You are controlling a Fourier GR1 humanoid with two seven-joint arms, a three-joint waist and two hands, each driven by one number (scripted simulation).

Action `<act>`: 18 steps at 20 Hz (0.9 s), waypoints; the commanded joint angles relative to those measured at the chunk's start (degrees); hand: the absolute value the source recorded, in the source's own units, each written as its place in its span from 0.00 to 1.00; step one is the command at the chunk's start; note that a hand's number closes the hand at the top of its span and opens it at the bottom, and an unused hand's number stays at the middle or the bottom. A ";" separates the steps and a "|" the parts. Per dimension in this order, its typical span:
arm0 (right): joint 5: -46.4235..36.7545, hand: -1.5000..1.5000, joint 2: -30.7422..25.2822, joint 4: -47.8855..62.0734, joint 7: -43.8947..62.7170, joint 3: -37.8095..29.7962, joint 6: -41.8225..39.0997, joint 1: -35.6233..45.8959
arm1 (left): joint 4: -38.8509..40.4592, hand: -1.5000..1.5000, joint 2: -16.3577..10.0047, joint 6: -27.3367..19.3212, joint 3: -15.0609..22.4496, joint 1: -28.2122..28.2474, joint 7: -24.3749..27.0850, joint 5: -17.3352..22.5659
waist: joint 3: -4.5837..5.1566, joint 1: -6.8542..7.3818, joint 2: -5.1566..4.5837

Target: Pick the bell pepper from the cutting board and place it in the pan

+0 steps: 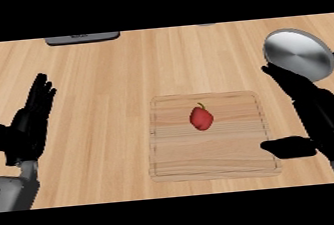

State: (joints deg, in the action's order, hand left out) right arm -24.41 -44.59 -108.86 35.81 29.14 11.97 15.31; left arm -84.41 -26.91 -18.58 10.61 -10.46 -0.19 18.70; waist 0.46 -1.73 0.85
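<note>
Left hand [25, 128]: open, fingers straight and apart, resting at the view's left edge; holds nothing.
Right hand [320, 116]: open, fingers straight, thumb spread toward the board; just beside the board's right edge; holds nothing.
Light wooden rectangular cutting board [226, 154]: centre of the counter, between the hands.
Small red bell pepper [201, 117]: lying on the board's upper middle, untouched.
Round grey metal pan [298, 54]: far right, beyond the right hand's fingertips; no pepper in it.
Progress: judged at the start; grasp, lift, transfer and placement all remain.
</note>
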 commanded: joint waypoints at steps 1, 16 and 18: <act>-0.94 0.00 0.59 -7.27 18.51 2.31 -11.30 7.93 | 0.85 0.50 1.38 -0.57 1.27 -3.15 -0.62 -1.71 | -0.12 1.33 -0.53; 0.63 0.00 25.73 8.65 30.42 4.60 -24.54 30.13 | 3.22 0.50 5.01 1.02 -0.31 -2.86 0.87 -4.53 | -0.41 2.28 -0.86; -0.74 0.00 27.28 11.37 27.43 4.53 -24.44 28.89 | 3.56 0.50 3.90 3.29 -2.47 -5.44 -1.12 -3.15 | -0.43 2.11 -0.88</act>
State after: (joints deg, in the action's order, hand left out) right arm -24.24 -22.75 -101.84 60.42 33.15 -10.25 43.27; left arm -81.38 -23.40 -16.37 9.45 -14.86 -1.08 15.67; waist 0.08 0.48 0.00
